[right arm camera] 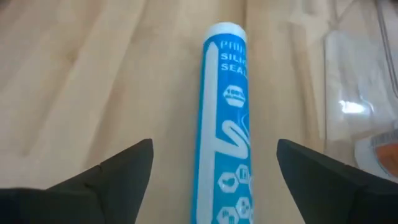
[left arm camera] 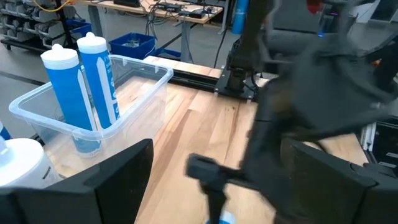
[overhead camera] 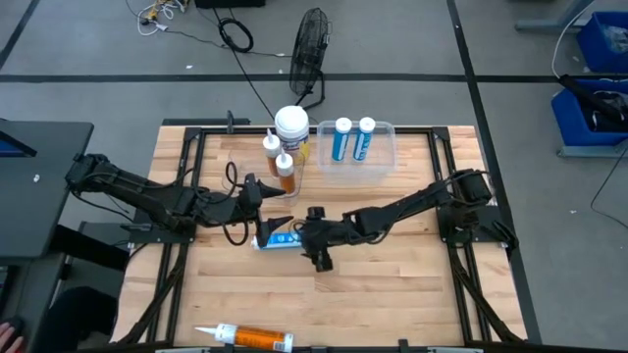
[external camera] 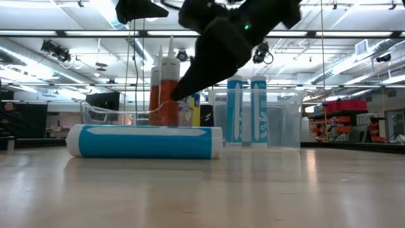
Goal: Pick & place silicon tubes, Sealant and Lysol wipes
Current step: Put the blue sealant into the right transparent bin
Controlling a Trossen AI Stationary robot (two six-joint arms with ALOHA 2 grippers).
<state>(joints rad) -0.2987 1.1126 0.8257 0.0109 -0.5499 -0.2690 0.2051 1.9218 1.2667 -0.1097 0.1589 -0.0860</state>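
Note:
A blue sealant tube (overhead camera: 278,240) (right arm camera: 225,124) lies on its side at mid-table, white cap toward the left. My right gripper (overhead camera: 300,235) (right arm camera: 214,171) hovers open over its right end, a finger on either side of the tube, touching nothing. My left gripper (overhead camera: 274,206) (left arm camera: 224,186) waits open just left of it, above the table. The Lysol wipes (overhead camera: 291,126) stand upright at the back, with two orange tubes (overhead camera: 278,162) upright beside them. Two blue tubes (overhead camera: 353,139) stand in a clear bin (overhead camera: 388,162).
Another orange tube (overhead camera: 250,338) lies near the table's front edge. A black fan (overhead camera: 309,49) stands on the floor beyond the far edge. Bare wood lies between the blue tube and the front edge. In the low view the right gripper (external camera: 209,57) hangs above the tube (external camera: 145,140).

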